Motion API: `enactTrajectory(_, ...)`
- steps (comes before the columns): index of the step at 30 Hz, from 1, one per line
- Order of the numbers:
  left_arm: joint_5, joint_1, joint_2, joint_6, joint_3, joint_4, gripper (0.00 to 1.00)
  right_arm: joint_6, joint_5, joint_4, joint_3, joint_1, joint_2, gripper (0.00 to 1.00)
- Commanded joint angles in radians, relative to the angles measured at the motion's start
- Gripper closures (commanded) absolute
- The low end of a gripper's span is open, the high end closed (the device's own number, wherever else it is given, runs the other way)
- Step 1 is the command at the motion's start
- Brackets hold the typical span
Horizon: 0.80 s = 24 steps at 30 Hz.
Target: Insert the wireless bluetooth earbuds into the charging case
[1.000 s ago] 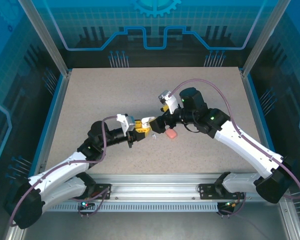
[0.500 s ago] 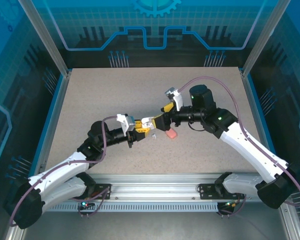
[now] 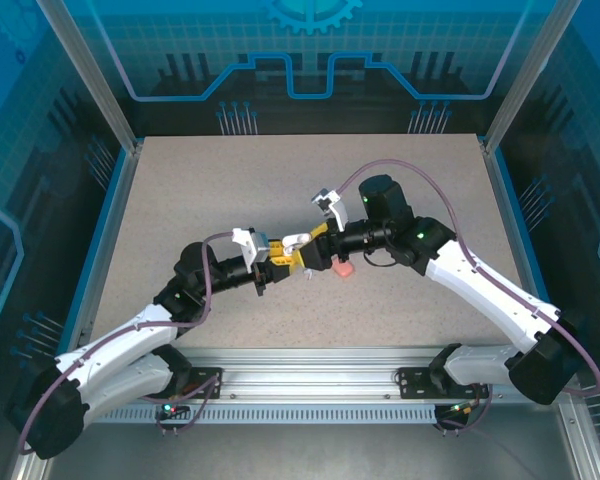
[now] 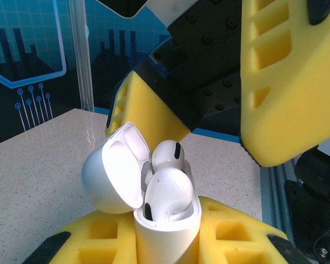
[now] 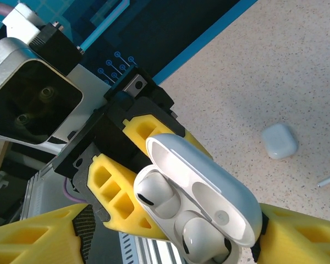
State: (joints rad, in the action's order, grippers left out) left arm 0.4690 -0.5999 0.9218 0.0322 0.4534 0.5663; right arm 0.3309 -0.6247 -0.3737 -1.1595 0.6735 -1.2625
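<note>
The left tool (image 3: 286,263) is clenched on the body of the white charging case (image 4: 166,235), whose lid is flipped open. Two white earbuds (image 4: 166,190) sit in its wells. The right tool (image 3: 318,243) stands spread, one finger on either side of the case.

L arm & R arm bend inward, tips nearly meeting; L end effector (image 3: 296,260) clamped, R end effector (image 3: 317,249) w/ fingers apart.

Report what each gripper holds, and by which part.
Left gripper clamps the open white charging case by its lower body. Right gripper holds nothing; its open jaws straddle the lid.
</note>
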Motion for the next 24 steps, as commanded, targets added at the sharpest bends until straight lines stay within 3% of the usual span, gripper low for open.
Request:
enactTrajectory(1, -0.001, -0.007, -0.009, 0.007, 0.004, 0.018, 1.00, -0.032, -0.022, 0.012, -0.025, 0.018, 0.031, 0.27)
enactTrajectory(13, 0.007, -0.007, -0.008, 0.003, 0.007, 0.016, 1.00, -0.112, 0.089, -0.053, -0.021, 0.016, 0.087, 0.28)
enactTrajectory(19, 0.059, -0.007, -0.018, -0.001, 0.023, -0.007, 1.00, -0.300, 0.186, -0.163, -0.032, -0.040, 0.130, 0.25)
enactTrajectory(24, 0.095, -0.009, -0.026, -0.010, 0.036, -0.020, 1.00, -0.494, 0.082, -0.166, 0.014, -0.046, 0.179, 0.23)
